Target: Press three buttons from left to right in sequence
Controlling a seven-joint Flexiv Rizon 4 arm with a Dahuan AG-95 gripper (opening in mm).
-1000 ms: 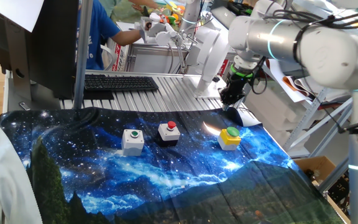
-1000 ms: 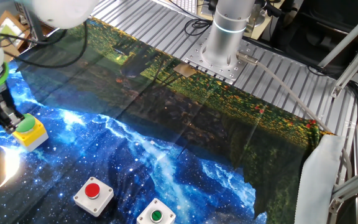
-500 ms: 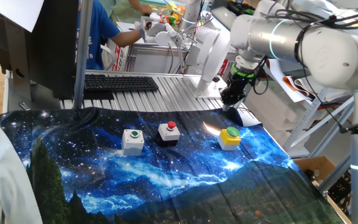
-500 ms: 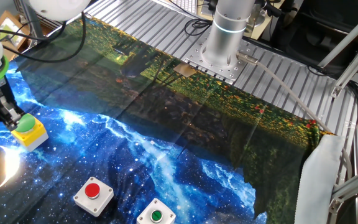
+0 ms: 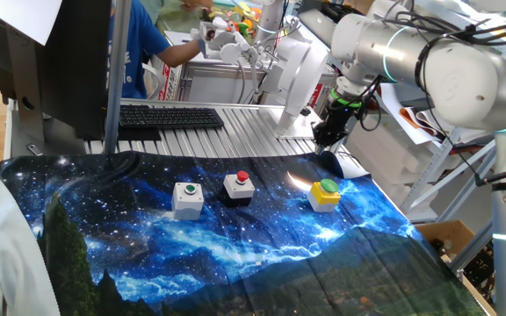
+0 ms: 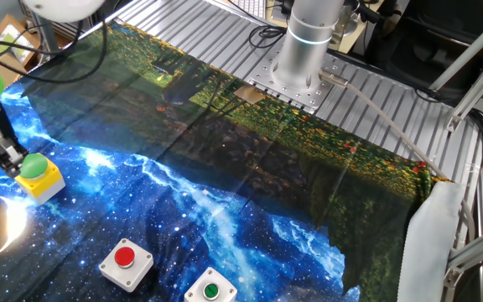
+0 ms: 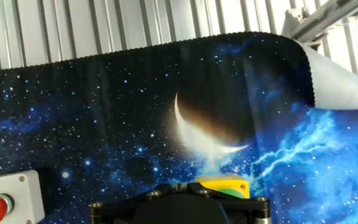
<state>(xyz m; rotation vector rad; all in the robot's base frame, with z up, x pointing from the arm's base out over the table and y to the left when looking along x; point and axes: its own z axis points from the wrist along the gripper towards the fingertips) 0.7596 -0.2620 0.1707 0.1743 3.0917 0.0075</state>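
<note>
gripper (image 6: 8, 159): fingers pressed together, holding nothing, pointing straight down, hanging just above the yellow button box

yellow button box (image 5: 324, 194): green cap, sits by the cloth's right edge, near the far right corner in one fixed view

red-cap box (image 5: 239, 186): mid-cloth, next one over to the left

grey-white box (image 5: 187, 198): green cap, leftmost of the row

cloth (image 5: 235, 254): starry galaxy print, covers the tabletop

keyboard (image 5: 170, 116): black, behind the cloth's far edge

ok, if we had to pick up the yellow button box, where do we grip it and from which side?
Judging by its shape, grip the yellow button box across two opposite flat side walls, coming straight down. It sits upright on the cloth, and the domed green cap offers no flat faces. The gripper is shut.
</note>
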